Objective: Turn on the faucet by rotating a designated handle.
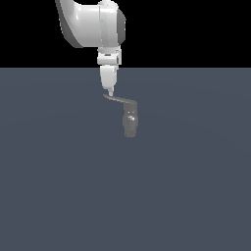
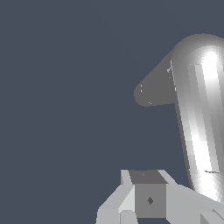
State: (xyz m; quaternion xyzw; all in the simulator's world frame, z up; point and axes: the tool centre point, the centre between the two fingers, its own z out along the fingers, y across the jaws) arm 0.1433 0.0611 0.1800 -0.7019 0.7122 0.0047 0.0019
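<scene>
— Slate-blue tabletop [image 1: 59, 196] under a black backdrop: where's the work?

— Left to right: the white claw [image 1: 110, 92], fingers seemingly together, meets the tip of the thin grey lever handle [image 1: 117, 100]; the small dull-grey metal faucet [image 1: 130, 123] stands centre.

— Progress?

— Contact reached, apparently; whether turning has begun is unclear.

A flat, plain slate-blue ground [image 1: 59, 196] fills the lower part of the exterior view, running evenly from the exterior view's left to its right and from the near edge to a straight far edge. It bears no markings, seams or texture. Beyond that far edge lies a black backdrop [image 1: 196, 29], uniform across the whole width. In the wrist view the same slate-blue surface [image 2: 61, 87] shows as an even, featureless field.
</scene>
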